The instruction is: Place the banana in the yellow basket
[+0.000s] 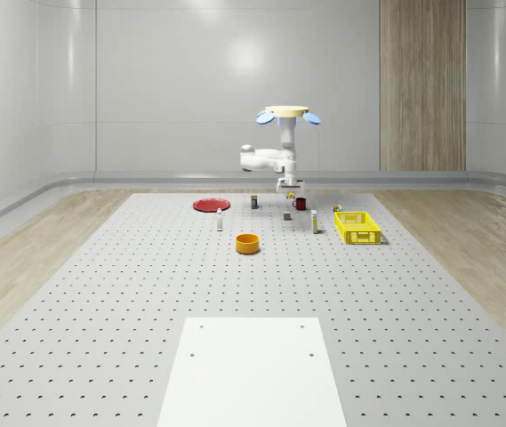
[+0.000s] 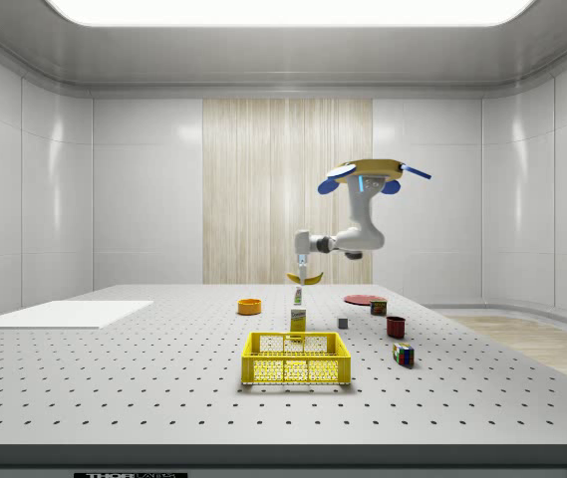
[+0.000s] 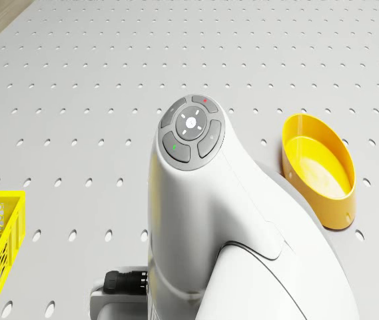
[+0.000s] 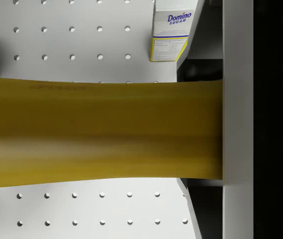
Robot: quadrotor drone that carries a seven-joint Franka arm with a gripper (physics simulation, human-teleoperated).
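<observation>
Your drone [image 2: 368, 171] hovers well above the perforated surface [image 1: 146, 294], over the far cluster of small items, w/ the arm [image 2: 348, 239] folded out sideways and the wrist pointing down. The yellow basket [image 2: 296, 358] sits on the surface off to 1 side of that cluster, at the whole-scene view's right [image 1: 357, 228], nearer the side camera than the load. The gripper [image 2: 303, 276] pinches the banana [image 2: 304, 279] crosswise, its long axis lying level across the jaws, above the sugar box [image 4: 171, 30]. So the carry must go sideways toward the basket before any lowering, I'd judge.
</observation>
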